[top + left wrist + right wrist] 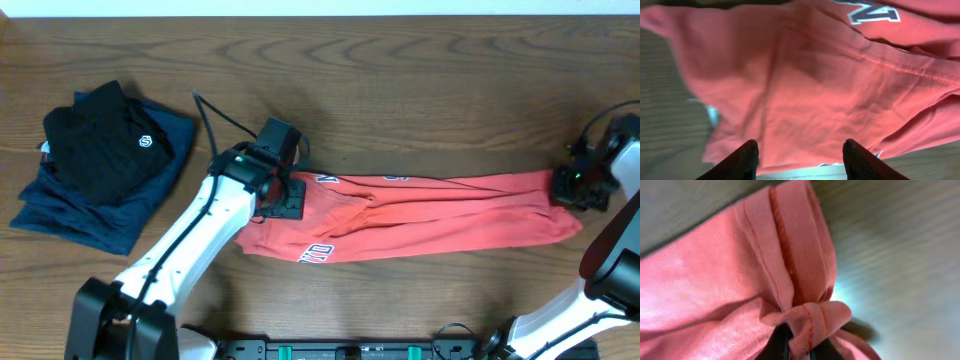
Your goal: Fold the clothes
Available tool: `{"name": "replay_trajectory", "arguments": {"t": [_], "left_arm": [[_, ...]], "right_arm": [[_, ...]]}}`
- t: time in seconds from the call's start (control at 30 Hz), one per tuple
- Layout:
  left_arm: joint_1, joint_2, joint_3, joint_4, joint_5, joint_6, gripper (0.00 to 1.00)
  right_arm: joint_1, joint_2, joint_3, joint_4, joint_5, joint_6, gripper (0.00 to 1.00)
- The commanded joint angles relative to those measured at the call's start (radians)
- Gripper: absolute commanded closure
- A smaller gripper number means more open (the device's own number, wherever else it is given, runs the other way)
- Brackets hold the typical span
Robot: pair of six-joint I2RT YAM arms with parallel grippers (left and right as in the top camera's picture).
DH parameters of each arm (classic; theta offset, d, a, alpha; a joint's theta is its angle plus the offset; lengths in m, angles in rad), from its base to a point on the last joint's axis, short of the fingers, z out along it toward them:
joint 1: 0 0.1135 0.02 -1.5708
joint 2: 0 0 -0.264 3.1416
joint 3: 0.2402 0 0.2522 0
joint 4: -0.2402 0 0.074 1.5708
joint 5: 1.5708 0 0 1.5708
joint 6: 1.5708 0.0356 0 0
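Coral-red item, overhead view: the coral-red cotton T-shirt (420, 212) lies drawn out into a long, narrow band, left to right, across the middle of the brown wooden table (400, 80). Dark-and-white printed lettering (316, 252) shows near its left end.
Left arm, overhead view: the left gripper (285, 195) is at the T-shirt's left end, at the upper edge of the cloth.
Right arm, overhead view: the right gripper (578, 188) is at the T-shirt's far right end, touching it. Jaw position is not readable from here.
Other items, overhead view: a black garment with a small white logo (105, 145) rests on a navy blue folded garment (110, 215) at the table's left, well apart from the T-shirt.
Left wrist view: both dark fingers (747, 160) stand spread apart with nothing between them. Wrinkled red cloth fills the frame ahead of them, with a stitched hem running across it.
Right wrist view: the jaws are closed on a bunched fold of the T-shirt's hemmed edge. Only a sliver of the dark fingers (782, 345) shows beneath the cloth.
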Motion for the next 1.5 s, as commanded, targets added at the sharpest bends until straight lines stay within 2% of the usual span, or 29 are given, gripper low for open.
{"name": "replay_trajectory", "arguments": {"t": [0.0, 0.13, 0.27, 0.77, 1.07, 1.13, 1.27, 1.37, 1.47], "left_arm": [[0.029, -0.049, 0.018, -0.009, 0.003, -0.005, 0.44], [0.049, -0.074, 0.018, -0.013, 0.003, -0.005, 0.44], [0.051, -0.076, 0.018, -0.013, 0.003, -0.005, 0.44], [0.051, -0.076, 0.018, -0.014, 0.003, -0.006, 0.44], [0.051, -0.076, 0.018, -0.017, 0.003, -0.006, 0.44], [0.051, -0.076, 0.018, -0.017, 0.003, -0.006, 0.44], [0.051, -0.076, 0.018, -0.017, 0.003, -0.005, 0.44], [0.051, -0.076, 0.018, -0.017, 0.003, -0.005, 0.44], [0.051, -0.076, 0.018, -0.016, 0.003, -0.005, 0.44]], "right_arm": [[-0.026, -0.003, 0.172, -0.061, 0.102, 0.087, 0.99], [-0.002, -0.003, 0.323, -0.188, 0.051, 0.098, 0.99], [0.063, -0.005, 0.380, -0.282, 0.036, 0.098, 0.99], [0.514, -0.010, 0.358, -0.497, 0.037, 0.126, 0.99], [0.690, -0.010, 0.235, -0.431, 0.036, 0.204, 0.98], [0.715, -0.010, 0.208, -0.400, 0.031, 0.211, 0.94], [0.752, -0.010, 0.190, -0.381, -0.024, 0.209, 0.77], [0.768, -0.010, 0.190, -0.399, -0.051, 0.166, 0.72], [0.769, -0.010, 0.190, -0.443, -0.068, 0.118, 0.71]]}}
